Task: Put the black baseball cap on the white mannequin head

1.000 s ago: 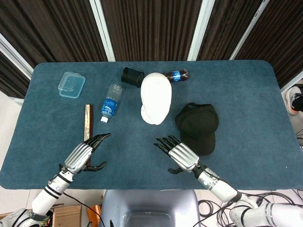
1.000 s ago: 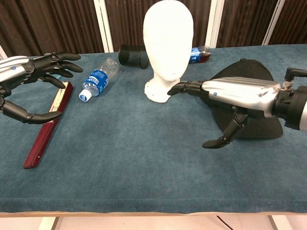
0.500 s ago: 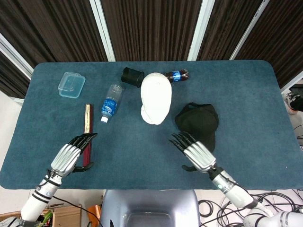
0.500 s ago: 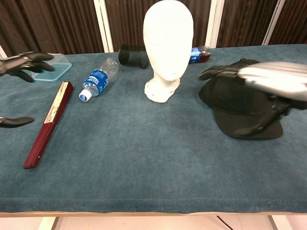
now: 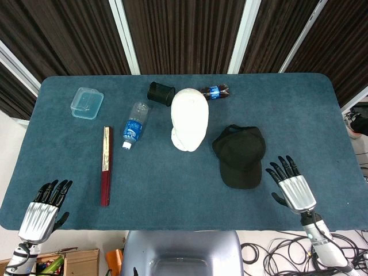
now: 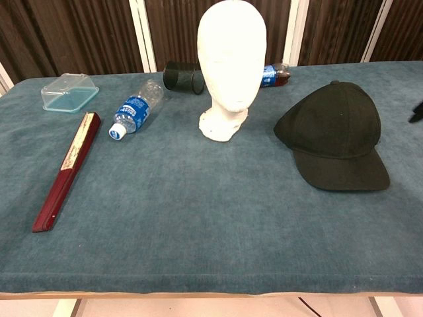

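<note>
The black baseball cap (image 5: 241, 155) (image 6: 337, 135) lies flat on the blue table, brim toward the front edge, just right of the white mannequin head (image 5: 188, 119) (image 6: 230, 63), which stands upright and bare. My right hand (image 5: 294, 187) hovers near the front right edge, right of the cap, fingers spread and holding nothing. My left hand (image 5: 43, 211) is at the front left corner, also spread and empty. In the chest view only a dark fingertip (image 6: 416, 112) shows at the right border.
A folded red fan (image 5: 106, 165) (image 6: 66, 166) lies front left. A clear water bottle (image 5: 134, 126) (image 6: 135, 107), a lidded plastic box (image 5: 87, 103) (image 6: 69, 92), a black cup (image 5: 160, 93) on its side and a cola bottle (image 5: 214, 92) sit behind and beside the head.
Both hands have drawn back and outward toward the table's front corners. The right hand has left the cap's side, and both have nearly dropped out of the chest view. The objects stayed put.
</note>
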Robot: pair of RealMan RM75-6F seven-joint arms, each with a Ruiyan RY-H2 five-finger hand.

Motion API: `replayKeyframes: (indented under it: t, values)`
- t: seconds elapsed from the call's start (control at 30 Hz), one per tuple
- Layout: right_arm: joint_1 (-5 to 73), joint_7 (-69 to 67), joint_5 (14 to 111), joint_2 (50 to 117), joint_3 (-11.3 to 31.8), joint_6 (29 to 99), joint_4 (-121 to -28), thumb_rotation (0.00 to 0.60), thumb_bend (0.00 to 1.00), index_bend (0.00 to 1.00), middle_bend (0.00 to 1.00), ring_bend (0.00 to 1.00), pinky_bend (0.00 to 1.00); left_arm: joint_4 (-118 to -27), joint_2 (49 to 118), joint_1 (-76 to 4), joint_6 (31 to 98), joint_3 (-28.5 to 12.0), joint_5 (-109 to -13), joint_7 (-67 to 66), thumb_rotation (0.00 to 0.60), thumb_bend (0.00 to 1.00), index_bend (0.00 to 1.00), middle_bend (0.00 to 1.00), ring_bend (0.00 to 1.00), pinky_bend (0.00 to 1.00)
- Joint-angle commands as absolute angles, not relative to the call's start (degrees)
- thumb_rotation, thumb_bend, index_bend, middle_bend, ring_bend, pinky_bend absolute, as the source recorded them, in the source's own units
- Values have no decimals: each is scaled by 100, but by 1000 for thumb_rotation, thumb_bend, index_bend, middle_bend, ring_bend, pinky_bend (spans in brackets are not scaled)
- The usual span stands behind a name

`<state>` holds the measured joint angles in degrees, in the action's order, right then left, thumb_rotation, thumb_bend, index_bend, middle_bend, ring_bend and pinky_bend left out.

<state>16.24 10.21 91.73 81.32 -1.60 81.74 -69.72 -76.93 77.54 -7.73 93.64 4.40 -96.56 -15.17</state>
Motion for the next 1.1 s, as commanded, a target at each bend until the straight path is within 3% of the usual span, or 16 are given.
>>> replayKeyframes:
  t: [0.03, 0.4, 1.1]
  values:
    - [1382, 496, 9142, 8879, -120, 8398, -5876, 600, 133, 307, 201, 0, 0, -7402, 7930, -680, 9457, 448, -9713, -1288, 600, 255, 25, 155, 107, 194]
    - [1509, -266, 9107, 10073, 99, 8413, -4404, 600, 133, 384, 259, 40, 0, -7148, 8077, -611, 9312, 355, -9574, -1111, 600, 256, 14, 152, 106, 187]
    - [1866, -359, 9057, 11069, 260, 8178, -3550, 600, 132, 420, 283, 66, 0, -7110, 8058, -498, 9292, 273, -9550, -1195, 600, 259, 9, 155, 110, 182]
